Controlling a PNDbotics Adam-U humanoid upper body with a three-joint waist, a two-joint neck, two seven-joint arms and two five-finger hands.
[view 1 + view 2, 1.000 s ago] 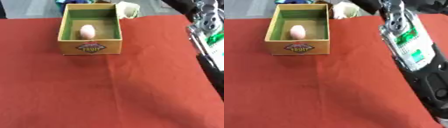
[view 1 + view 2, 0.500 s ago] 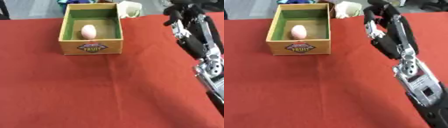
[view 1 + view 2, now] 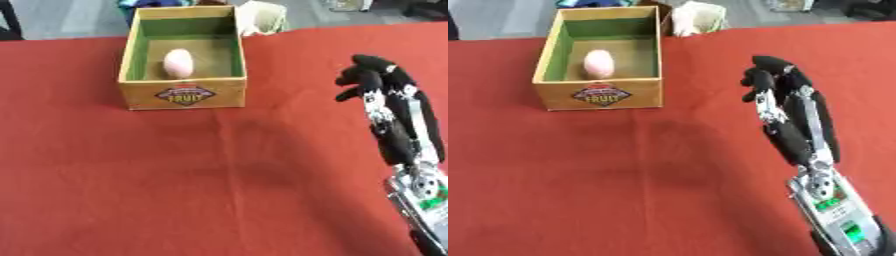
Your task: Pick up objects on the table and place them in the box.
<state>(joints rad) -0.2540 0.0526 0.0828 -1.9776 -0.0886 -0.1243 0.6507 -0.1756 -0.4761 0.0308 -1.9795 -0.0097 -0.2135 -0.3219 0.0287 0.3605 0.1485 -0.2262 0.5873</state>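
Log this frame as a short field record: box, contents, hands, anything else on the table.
box: wooden box, open top, green inside, label on its front, at the far side of the red table
contents: one pink egg-shaped object
right hand: right hand raised above the cloth, right of the box, fingers curled, holding nothing
left hand: not in view
other: pale cup-like object beyond the box's far right corner

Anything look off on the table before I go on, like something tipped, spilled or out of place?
Nothing stands out. The wooden fruit box stands upright on the red tablecloth with a pale pink egg-shaped object lying inside it. The right hand hovers empty, fingers relaxed. A pale cup-like thing sits behind the box.
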